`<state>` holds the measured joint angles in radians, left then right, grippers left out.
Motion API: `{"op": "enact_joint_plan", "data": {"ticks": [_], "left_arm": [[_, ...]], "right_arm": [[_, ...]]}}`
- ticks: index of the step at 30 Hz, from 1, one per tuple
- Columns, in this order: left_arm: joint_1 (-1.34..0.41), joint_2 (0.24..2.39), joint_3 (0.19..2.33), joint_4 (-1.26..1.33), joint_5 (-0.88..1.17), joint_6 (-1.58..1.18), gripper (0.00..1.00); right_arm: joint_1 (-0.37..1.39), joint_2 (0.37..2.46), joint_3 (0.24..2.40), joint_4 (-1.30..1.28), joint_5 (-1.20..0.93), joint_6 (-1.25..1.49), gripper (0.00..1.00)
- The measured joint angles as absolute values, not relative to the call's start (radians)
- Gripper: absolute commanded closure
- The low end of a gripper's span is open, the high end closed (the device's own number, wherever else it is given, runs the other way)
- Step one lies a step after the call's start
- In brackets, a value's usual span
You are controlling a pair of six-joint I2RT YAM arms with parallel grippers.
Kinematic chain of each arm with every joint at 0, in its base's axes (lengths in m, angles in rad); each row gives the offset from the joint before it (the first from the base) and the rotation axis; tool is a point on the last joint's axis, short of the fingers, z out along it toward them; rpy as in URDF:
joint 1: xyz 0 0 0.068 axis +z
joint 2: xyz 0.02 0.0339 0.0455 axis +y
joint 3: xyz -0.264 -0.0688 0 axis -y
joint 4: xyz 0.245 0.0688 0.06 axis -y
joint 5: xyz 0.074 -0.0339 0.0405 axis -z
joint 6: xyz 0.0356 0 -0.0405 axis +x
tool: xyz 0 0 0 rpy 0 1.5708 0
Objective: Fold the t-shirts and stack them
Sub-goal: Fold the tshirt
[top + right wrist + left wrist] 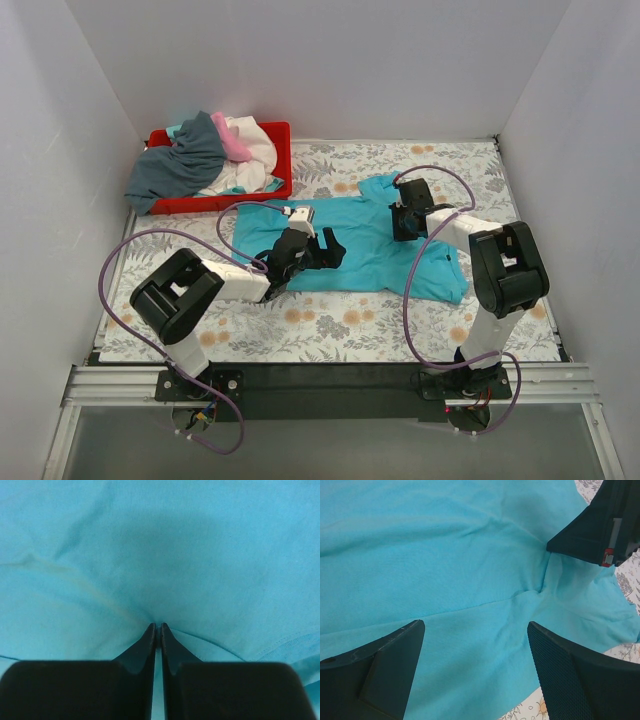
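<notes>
The top camera looks down from above and behind the arm bases, far enough back to take in the whole floral table (330,330), the red tray (283,150) and the turquoise t-shirt (370,250). The left wrist camera faces down past the left gripper (476,624), close over that shirt. The dark shape at its upper right looks to be the right gripper (550,545). The right wrist camera sits closer still, seeing only turquoise cloth beyond its fingertips (147,640).
</notes>
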<state>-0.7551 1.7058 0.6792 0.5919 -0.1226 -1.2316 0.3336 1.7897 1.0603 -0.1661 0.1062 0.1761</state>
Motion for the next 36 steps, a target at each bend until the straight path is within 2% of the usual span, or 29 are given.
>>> {"op": "enact_joint_plan", "data": {"ticks": [7,12,15,36], "left_arm": [[-0.754,1.706,0.679,0.592,-0.118,-1.235,0.23],[-0.754,1.706,0.68,0.592,-0.115,-1.235,0.23],[-0.754,1.706,0.68,0.592,-0.114,-1.235,0.23],[-0.748,1.706,0.677,0.606,-0.103,-1.239,0.23]], "right_arm": [[0.341,1.774,1.06,-0.174,0.116,0.176,0.99],[0.344,1.755,1.06,-0.178,0.125,0.175,0.93],[0.348,1.754,1.06,-0.183,0.128,0.175,0.99],[0.393,1.734,1.077,-0.182,0.133,0.173,0.99]]}}
